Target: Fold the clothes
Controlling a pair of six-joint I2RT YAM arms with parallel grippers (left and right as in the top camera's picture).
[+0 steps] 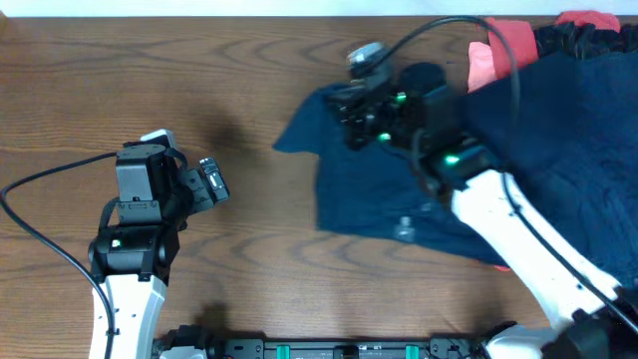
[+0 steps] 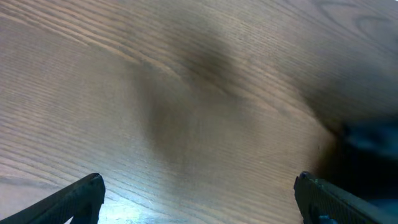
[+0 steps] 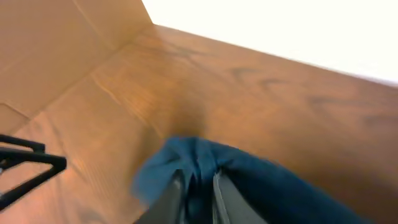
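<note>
A large dark navy garment (image 1: 369,189) lies spread over the right half of the table, with a small button near its front edge. My right gripper (image 1: 344,105) is opening on a fold of this navy garment (image 3: 205,158) near its far left corner, and in the right wrist view the cloth bunches between the fingers (image 3: 198,186). A red piece (image 1: 588,22) and a salmon-pink piece (image 1: 486,62) lie at the back right beside a black one (image 1: 588,42). My left gripper (image 1: 212,179) is open and empty over bare wood (image 2: 199,186), left of the clothes.
The table is brown wood (image 1: 229,249). A black cable (image 1: 40,229) runs by the left arm and another (image 1: 469,25) loops over the right arm. A dark blurred shape (image 2: 370,140) shows at the right edge of the left wrist view.
</note>
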